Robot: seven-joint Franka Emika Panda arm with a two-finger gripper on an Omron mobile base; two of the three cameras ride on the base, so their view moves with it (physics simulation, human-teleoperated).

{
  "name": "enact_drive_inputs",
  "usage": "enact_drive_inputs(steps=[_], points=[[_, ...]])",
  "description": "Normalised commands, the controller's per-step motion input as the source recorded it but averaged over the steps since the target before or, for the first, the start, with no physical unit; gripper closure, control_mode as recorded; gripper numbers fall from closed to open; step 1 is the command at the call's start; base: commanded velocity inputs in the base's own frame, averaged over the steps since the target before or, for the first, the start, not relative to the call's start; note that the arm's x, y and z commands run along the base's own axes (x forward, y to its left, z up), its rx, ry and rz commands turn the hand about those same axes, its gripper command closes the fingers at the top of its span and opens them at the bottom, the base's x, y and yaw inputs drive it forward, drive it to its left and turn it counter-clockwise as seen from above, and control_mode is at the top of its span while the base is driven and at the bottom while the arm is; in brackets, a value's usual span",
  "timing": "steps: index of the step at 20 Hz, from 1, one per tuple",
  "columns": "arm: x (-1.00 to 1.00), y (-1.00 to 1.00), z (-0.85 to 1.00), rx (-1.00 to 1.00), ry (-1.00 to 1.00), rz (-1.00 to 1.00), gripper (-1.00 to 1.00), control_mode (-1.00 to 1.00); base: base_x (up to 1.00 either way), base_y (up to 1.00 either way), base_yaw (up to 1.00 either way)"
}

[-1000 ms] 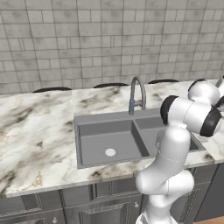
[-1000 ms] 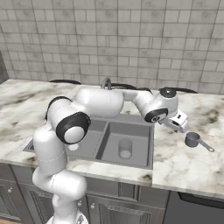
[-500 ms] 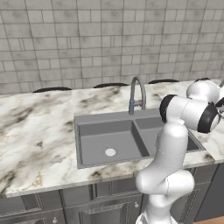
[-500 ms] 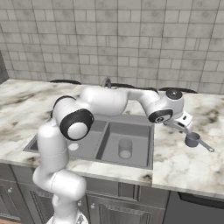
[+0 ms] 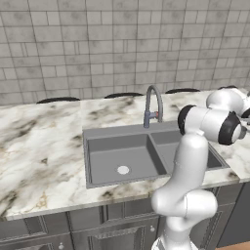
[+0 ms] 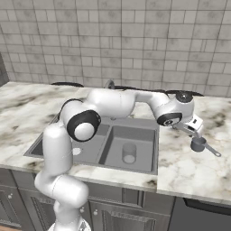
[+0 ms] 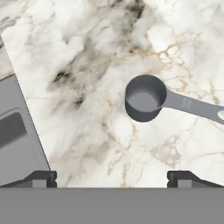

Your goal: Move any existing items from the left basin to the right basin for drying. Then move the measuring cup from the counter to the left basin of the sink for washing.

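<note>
Marble bench [image 6: 180,167] lies under my gripper [image 6: 196,131], which hangs spread wide and holding nothing, out past the right end of the sink [image 6: 149,169]. In the hand view my two dark fingertips [image 7: 41,178] stand far apart at the bottom edge, with veined stone between them. The measuring cup [image 7: 145,98] sits upright on the bench ahead of them, apart from both tips, its bowl dark grey and round, its straight handle running off toward the right edge of that view. From the right base view the cup [image 6: 198,144] rests just below and beside my gripper, handle pointing away from the sink. The pale see-through tumbler [image 6: 129,153] stands upright in the narrower right basin [image 6: 140,137], over the drain. The wider left basin [image 5: 114,151] shows its bare grey floor and pale round drain [image 5: 123,170], with the arched faucet [image 5: 153,103] rising behind the divider.
</note>
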Motion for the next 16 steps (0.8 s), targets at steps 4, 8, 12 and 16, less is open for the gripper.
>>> enact_drive_inputs(steps=[4, 8, 12, 16], points=[[0.18, -0.10, -0.01, 0.00, 0.00, 0.00, -1.00, -1.00, 0.00, 0.00, 0.00], [0.19, -0.13, -0.02, 0.00, 0.00, 0.00, -1.00, -1.00, 0.00, 0.00, 0.00], [0.21, -0.07, -0.05, 0.00, 0.00, 0.00, -1.00, -1.00, 0.00, 0.00, 0.00], [0.18, -0.11, -0.08, 0.00, 0.00, 0.00, -1.00, -1.00, 0.00, 0.00, 0.00]])
